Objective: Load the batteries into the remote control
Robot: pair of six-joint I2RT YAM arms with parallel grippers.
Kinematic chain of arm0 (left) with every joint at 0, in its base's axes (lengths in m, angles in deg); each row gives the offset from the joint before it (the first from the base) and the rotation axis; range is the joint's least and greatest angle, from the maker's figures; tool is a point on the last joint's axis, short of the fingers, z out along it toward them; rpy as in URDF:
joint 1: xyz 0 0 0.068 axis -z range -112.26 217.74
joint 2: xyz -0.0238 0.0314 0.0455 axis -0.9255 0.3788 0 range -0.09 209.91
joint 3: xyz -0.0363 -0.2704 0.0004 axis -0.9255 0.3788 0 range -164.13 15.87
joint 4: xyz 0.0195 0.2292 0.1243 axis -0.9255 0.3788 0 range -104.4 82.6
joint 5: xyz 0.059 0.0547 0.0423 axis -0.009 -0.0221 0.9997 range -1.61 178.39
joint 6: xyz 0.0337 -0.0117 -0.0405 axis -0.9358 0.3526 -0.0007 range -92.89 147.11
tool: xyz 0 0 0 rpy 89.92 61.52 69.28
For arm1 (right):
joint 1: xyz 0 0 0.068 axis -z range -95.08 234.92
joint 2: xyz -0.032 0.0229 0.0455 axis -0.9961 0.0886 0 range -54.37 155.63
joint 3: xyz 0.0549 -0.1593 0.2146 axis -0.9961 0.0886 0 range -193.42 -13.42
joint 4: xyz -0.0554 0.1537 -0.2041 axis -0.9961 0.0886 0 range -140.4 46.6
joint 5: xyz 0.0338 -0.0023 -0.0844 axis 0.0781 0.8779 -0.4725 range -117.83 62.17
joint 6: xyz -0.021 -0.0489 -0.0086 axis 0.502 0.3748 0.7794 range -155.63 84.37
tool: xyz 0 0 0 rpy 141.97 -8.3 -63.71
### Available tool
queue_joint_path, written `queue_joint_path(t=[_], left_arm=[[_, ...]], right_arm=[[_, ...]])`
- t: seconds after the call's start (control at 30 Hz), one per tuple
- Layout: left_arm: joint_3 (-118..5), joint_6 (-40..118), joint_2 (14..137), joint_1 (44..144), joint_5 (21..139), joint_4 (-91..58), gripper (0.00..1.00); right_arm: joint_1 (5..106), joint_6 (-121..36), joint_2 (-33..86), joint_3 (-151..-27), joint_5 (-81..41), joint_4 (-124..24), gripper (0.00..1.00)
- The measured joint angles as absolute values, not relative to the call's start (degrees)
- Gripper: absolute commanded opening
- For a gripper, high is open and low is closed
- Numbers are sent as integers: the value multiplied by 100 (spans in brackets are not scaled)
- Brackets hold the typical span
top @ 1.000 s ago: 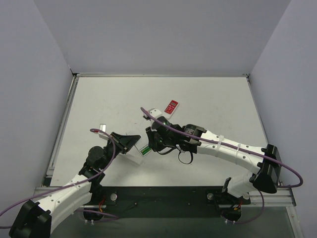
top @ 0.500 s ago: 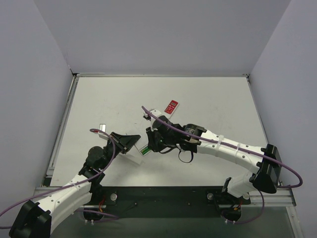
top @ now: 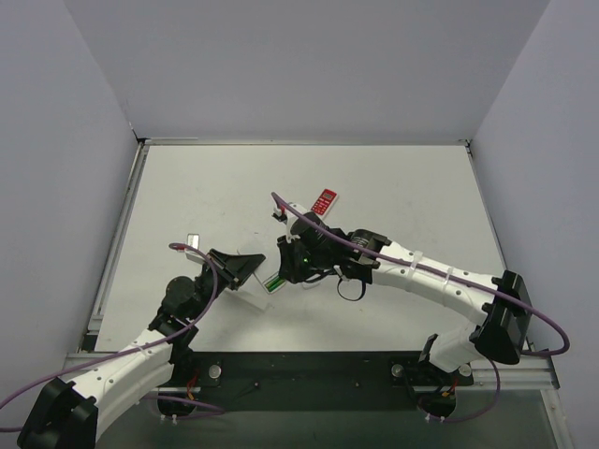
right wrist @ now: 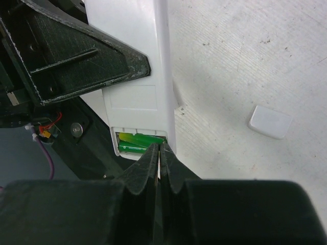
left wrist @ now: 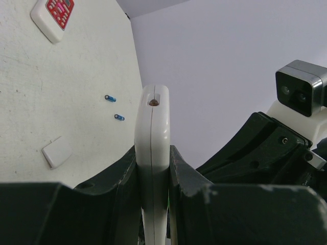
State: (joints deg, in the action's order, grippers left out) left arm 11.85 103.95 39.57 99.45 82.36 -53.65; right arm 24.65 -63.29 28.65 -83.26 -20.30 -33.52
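My left gripper point(left wrist: 152, 155) is shut on a white remote control point(left wrist: 152, 122), holding it on edge above the table. The remote's back point(right wrist: 134, 56) faces the right wrist view, its compartment uncovered. Two green batteries point(right wrist: 134, 142) lie inside that compartment, the upper one slanted. My right gripper point(right wrist: 160, 149) is shut with nothing between its fingers, its tips at the compartment's right end against the batteries. Two blue batteries point(left wrist: 110, 98) point(left wrist: 119, 117) lie loose on the table. From above, the right gripper point(top: 284, 270) meets the remote point(top: 251, 290) near the left gripper point(top: 240, 268).
A second white remote with red buttons point(top: 324, 201) lies further back on the table point(top: 393, 187). A small white cover piece point(right wrist: 270, 122) lies flat beside the held remote, also seen from the left wrist as the cover piece point(left wrist: 57, 151). Grey walls enclose the table.
The right gripper's jaws have closed fully and its wrist has turned a little. The left arm and the remote have stayed still.
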Motion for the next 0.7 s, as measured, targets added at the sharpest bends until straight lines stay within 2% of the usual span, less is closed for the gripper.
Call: queue_joint_path(t=[0.4,0.7], left_arm=[[1417,10292,3994,9925,8300,-5754,0],[1441,10235,4099,9914,8374,-5830,0]], right_arm=[[2574,-6439,3130,-8337,-1652,-3385,0],[2543,-6415,3232,-8350,-1857,-3407,0]])
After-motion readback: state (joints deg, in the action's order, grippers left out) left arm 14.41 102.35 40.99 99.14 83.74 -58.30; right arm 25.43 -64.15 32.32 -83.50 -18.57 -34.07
